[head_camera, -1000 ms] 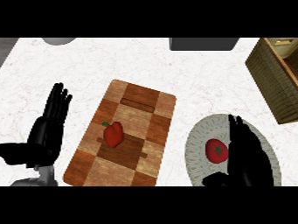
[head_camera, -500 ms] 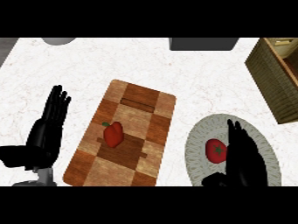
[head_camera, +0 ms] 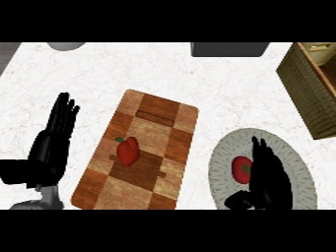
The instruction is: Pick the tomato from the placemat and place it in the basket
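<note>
Straight, extended fingers are shown on the right hand (head_camera: 271,177), which grasps nothing; it is seen low in the head view, over a round grey placemat (head_camera: 225,162), with its thumb tucked toward the lower edge; the tomato (head_camera: 241,169) is found just beside the fingers, on their left side, lying on the placemat with a small green stem spot on top; whether the fingers touch the tomato cannot be told, since the hand is dark and overlaps part of the mat.

Left of the placemat, just beside it, a wooden cutting board (head_camera: 156,128) patterned in light and dark squares is laid at a slight tilt; a red pepper (head_camera: 128,151) with a green stem is set on the board's left half.

Further left of the placemat, beyond the board, the left hand (head_camera: 50,147) is held open and resting, fingers straight and pointed up the view, thumb spread out to the side; nothing is held by it.

Up and to the right of the placemat, well apart from it, a woven basket (head_camera: 309,93) is placed at the counter's right edge, partly cut off by the view; all of these are borne by a white marbled counter (head_camera: 228,83).
</note>
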{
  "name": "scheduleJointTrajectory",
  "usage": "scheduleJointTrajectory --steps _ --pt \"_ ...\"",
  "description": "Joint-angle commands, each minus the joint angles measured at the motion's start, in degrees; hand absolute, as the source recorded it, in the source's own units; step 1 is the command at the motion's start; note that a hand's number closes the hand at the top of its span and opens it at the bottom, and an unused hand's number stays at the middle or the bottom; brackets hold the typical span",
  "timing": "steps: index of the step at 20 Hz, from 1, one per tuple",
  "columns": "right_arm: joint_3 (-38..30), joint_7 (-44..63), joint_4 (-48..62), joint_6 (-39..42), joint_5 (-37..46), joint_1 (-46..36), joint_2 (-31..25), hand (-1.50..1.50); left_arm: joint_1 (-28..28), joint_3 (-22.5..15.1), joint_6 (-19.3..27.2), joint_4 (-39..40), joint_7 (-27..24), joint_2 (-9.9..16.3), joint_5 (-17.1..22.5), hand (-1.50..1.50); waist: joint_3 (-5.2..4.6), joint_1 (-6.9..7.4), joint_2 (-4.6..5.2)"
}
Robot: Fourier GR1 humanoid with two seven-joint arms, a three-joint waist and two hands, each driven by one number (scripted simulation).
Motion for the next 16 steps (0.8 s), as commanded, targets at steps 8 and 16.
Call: scheduleJointTrajectory --steps 8,16 --pt "-2.4 -3.5 3.7 -2.1 -2.8 -0.9 -1.8 -1.5 -3.4 0.3 0.4 0.8 2.8 -2.1 -1.9 0.0 0.0 -0.09 0.0" --pt "-4.3 -4.8 9.7 -6.6 -2.3 -2.8 -0.5 -1.5 1.7 0.5 -1.9 1.6 -3.4 -3.3 -1.7 0.0 0.0 0.0 0.01"
